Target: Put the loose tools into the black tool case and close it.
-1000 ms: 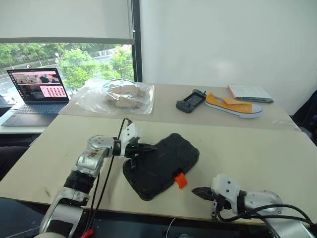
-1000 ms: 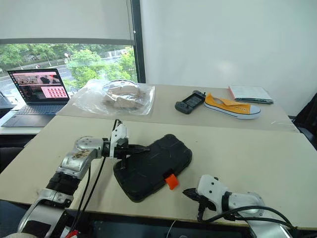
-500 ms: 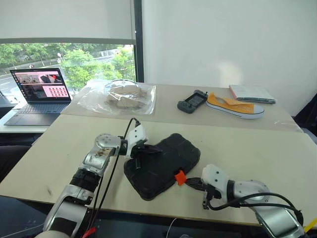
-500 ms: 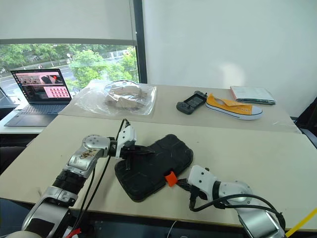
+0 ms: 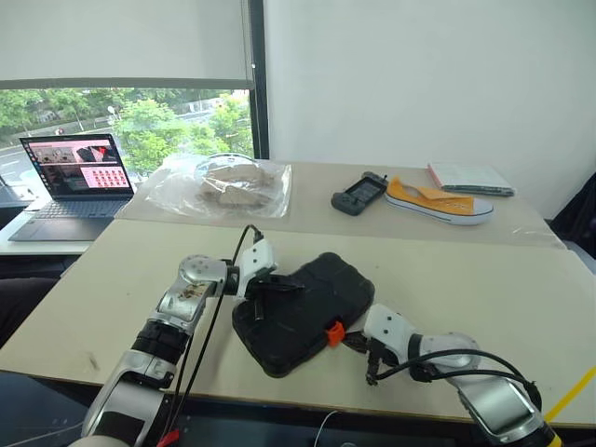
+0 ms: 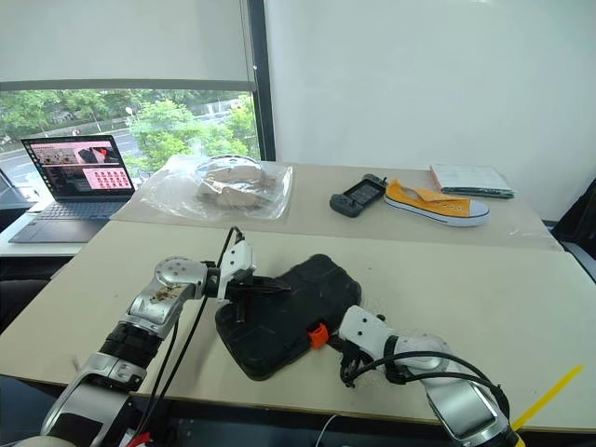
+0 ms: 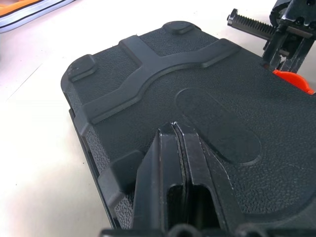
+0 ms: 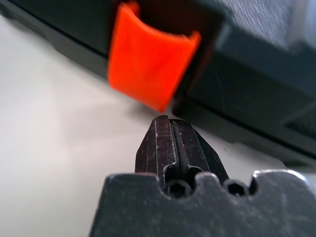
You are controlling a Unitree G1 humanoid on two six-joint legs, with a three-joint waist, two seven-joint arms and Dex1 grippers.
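Both claws pinched tight, empty: right gripper [image 8: 169,129] w/ tip near orange latch [image 8: 148,64] may slip off, shoving black tool case [image 5: 303,312] despite left gripper [image 7: 177,136] pinning lid.

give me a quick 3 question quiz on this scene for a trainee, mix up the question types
1. True or false: the lid of the black tool case is down.
2. Which tool has its tip just in front of the orange latch? A) left tool B) right tool
3. Fill in: the left tool's shut fingers rest on the case's ____.

Key: 1 true. 2 B. 3 lid; the tip lies on the textured top, near the edge away from the latch.
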